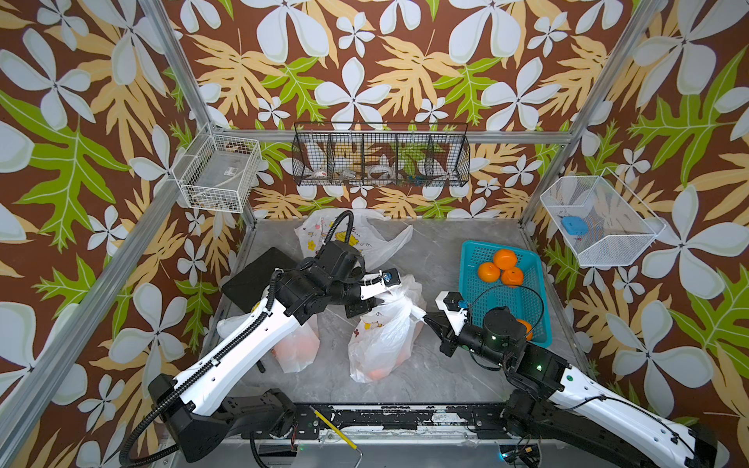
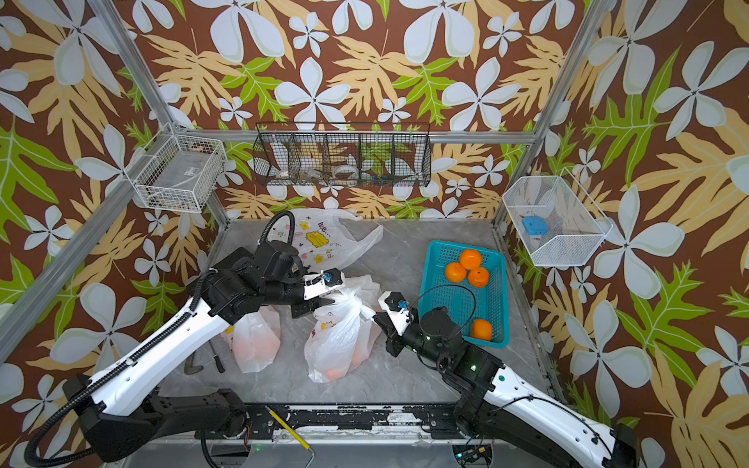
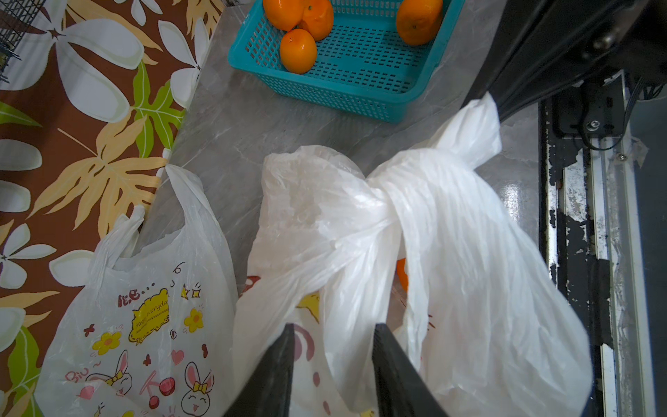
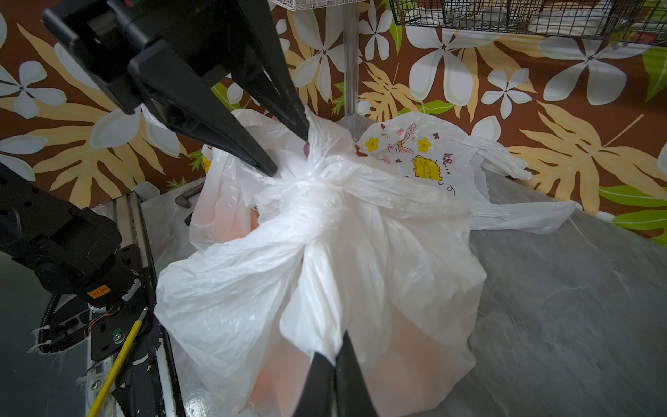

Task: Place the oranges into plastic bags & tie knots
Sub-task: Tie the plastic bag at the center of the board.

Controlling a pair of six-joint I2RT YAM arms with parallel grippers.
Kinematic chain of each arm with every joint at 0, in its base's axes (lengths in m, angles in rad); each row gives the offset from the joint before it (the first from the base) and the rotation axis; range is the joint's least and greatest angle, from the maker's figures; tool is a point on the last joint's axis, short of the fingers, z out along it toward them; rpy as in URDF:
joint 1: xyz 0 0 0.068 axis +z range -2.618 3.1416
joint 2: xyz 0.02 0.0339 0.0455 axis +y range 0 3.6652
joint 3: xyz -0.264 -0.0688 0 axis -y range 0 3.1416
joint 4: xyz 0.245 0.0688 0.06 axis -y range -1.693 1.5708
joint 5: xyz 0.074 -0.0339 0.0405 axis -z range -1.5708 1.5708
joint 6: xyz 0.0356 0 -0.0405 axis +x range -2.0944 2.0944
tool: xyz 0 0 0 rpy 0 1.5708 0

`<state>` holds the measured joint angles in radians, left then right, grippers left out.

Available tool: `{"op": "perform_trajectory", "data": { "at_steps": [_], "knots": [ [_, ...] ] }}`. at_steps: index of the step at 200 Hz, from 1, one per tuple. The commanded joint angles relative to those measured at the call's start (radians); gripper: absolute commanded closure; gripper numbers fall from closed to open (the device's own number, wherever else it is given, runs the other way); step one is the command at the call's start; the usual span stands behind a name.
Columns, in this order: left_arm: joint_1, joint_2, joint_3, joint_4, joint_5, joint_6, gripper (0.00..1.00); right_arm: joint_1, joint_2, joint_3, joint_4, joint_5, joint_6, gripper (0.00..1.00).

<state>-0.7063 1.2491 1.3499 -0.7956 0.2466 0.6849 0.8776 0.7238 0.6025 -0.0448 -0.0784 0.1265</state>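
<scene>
**Spotter:** At the centre of the tabletop (image 1: 437, 251) your middle bag (image 2: 340, 340) stands upright. Orange shows through its film, and its handles are crossed into a knot (image 4: 321, 187) on top.

**Operator:** Who has hold of it?

**Spotter:** Your right gripper (image 1: 425, 318), at 4 o'clock of the bag, is clamped tight on one handle strip (image 4: 317, 289). Your left gripper (image 4: 290, 153), at 10 o'clock of it, has its jaws partway apart. The tips are against the plastic just beside the knot, and I see nothing pinched between them.

**Operator:** And the other two?

**Spotter:** The filled bag (image 2: 255, 344) at 8 o'clock lies partly under your left arm, with fruit glowing through it. Its top is hidden, so you cannot count that knot as done from here. The third bag (image 2: 324, 243) lies flat at 12 o'clock and looks empty.

**Operator:** What's left, then?

**Spotter:** Four oranges (image 2: 470, 259) sit in the teal basket (image 2: 492, 295) at 3 o'clock, three at its far end and one at the near end. I'd put you a little past halfway. This knot looks formed but may want a second throw. After that you have the last fruit to load into the third bag, and that bag to tie.
</scene>
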Motion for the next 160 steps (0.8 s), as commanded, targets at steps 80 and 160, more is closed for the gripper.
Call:
{"op": "perform_trajectory", "data": {
  "at_steps": [80,160],
  "knots": [
    [-0.024,0.063,-0.006,-0.011,-0.014,0.021,0.54,0.0,0.006,-0.003,0.019,-0.004,0.001,1.0],
    [-0.026,0.017,-0.006,0.067,-0.048,-0.014,1.0,-0.004,0.017,0.032,-0.015,0.07,-0.014,1.0]
  ]
}}
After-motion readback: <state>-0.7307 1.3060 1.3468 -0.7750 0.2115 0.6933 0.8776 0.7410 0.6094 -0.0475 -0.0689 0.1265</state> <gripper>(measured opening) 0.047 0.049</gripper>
